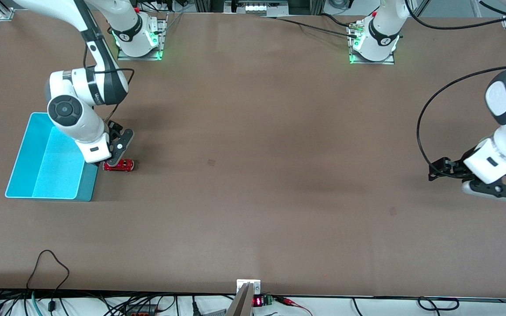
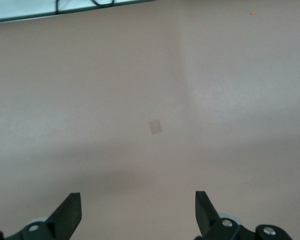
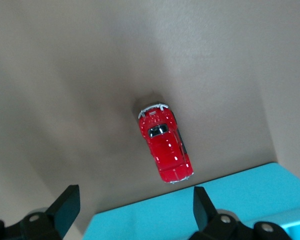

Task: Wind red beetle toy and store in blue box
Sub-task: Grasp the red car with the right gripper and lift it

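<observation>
Red beetle toy (image 1: 119, 165) beside blue box (image 1: 20, 162)

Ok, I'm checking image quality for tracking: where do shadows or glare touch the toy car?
Front view: the right claw hangs over the red car beside the blue box, and soft shadow darkens the table there. Right wrist view: small white glints on the car's roof, a dim shadow at one end, edges sharp. Left wrist view: the moving left claw, open, over table with soft shadows and paler patches.
</observation>
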